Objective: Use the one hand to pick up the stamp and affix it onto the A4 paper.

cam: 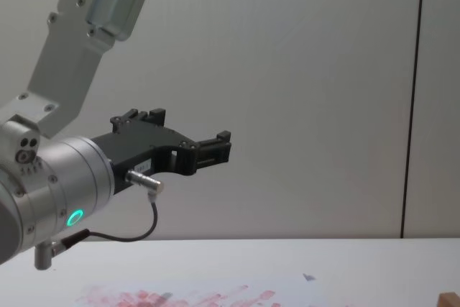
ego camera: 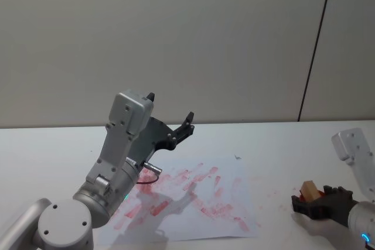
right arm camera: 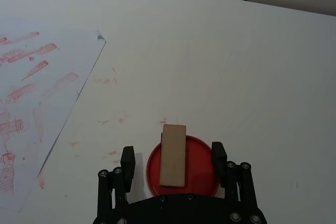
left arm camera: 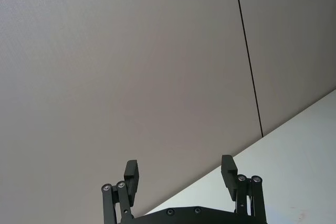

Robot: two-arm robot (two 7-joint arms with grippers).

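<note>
Two black fingers of the right gripper [right arm camera: 173, 161] are spread apart, one on each side of the small light-brown wooden stamp [right arm camera: 173, 155], which is not yet clamped. That stamp is seen resting on a round red ink pad [right arm camera: 202, 169], well apart from the white A4 paper [right arm camera: 37, 93] with red prints. Both fingers should be closed evenly on the block's long sides before lifting. Raised above the paper, the left gripper [ego camera: 170, 116] is held parked and open.
</note>
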